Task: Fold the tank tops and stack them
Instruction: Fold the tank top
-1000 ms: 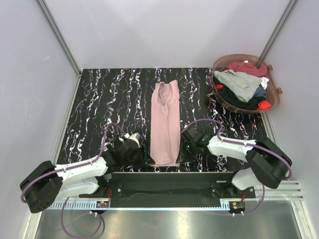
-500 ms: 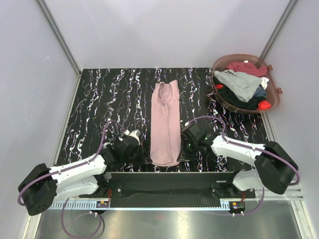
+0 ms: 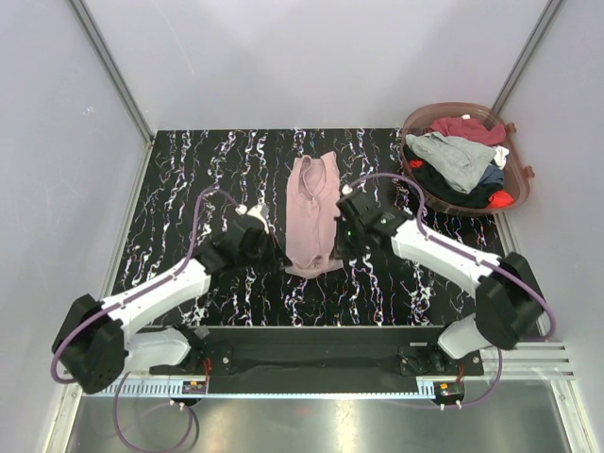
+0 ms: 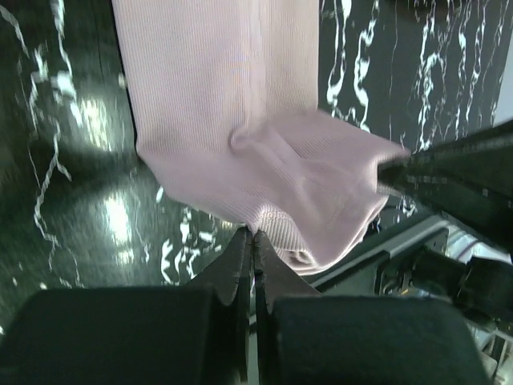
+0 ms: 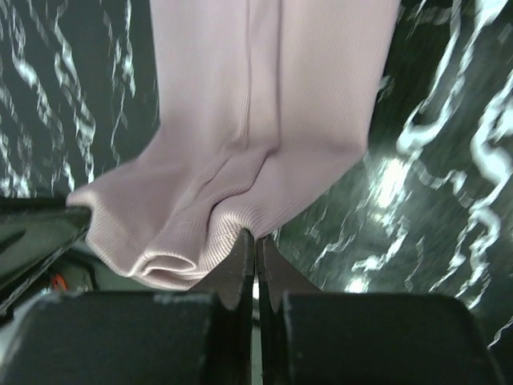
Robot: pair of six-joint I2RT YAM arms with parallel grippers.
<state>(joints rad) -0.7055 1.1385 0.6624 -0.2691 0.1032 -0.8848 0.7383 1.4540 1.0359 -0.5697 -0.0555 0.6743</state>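
Pinches the near hem of the dusty pink tank top [image 3: 311, 203] with left claw [image 4: 250, 237] and right claw [image 5: 255, 242], both fully closed on thin ribbed cloth. Holds that hem raised and bunched over mid-worktop [image 3: 189, 189], strap end flat on black, white-veined marble. Shows grey, maroon, black and red tank tops [image 3: 453, 159] heaped in the round brownish translucent basket [image 3: 518, 189] at the far right corner.
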